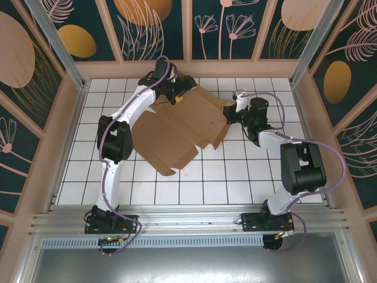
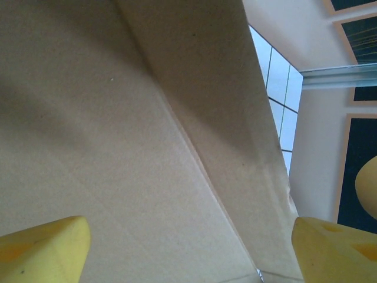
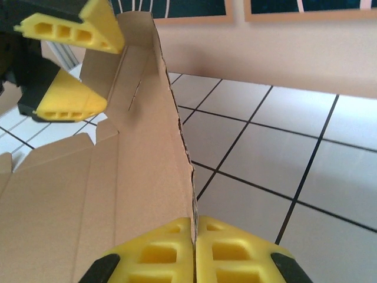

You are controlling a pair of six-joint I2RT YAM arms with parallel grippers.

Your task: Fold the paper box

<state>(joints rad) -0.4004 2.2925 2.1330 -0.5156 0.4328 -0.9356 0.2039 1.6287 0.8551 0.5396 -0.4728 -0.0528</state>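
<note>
Covering the workspace is a white tiled table [image 1: 235, 177] with dark grout lines, walled by pale peach panels. On its far middle lies one paper box [image 1: 177, 132], a plain brown die-cut sheet of matte corrugated cardboard with creases, slots and ragged cut edges. Most of the sheet lies flat across several tiles. Its far-right side panel is lifted upright, as the right wrist view shows [image 3: 135, 177].

Two arms, white with black joints and lilac cables, reach from the near rail. The left arm stretches far forward and bends over the sheet's far edge. The right arm folds at the elbow and points leftward at the sheet's right side.

The right gripper [image 3: 194, 250] is clamped on the top edge of the raised panel, with the thin cardboard pinched between its two yellow ribbed fingers [image 3: 159, 256]. In the overhead view it sits at the sheet's right corner [image 1: 227, 112].

The left gripper [image 1: 177, 97] has its jaws spread wide and grips nothing. Its two yellow wedge-shaped fingers [image 2: 44, 250] frame a close stretch of creased cardboard [image 2: 118, 147]. From the right wrist, that gripper [image 3: 112, 73] hangs just beside the far end of the upright panel; contact cannot be told.
</note>
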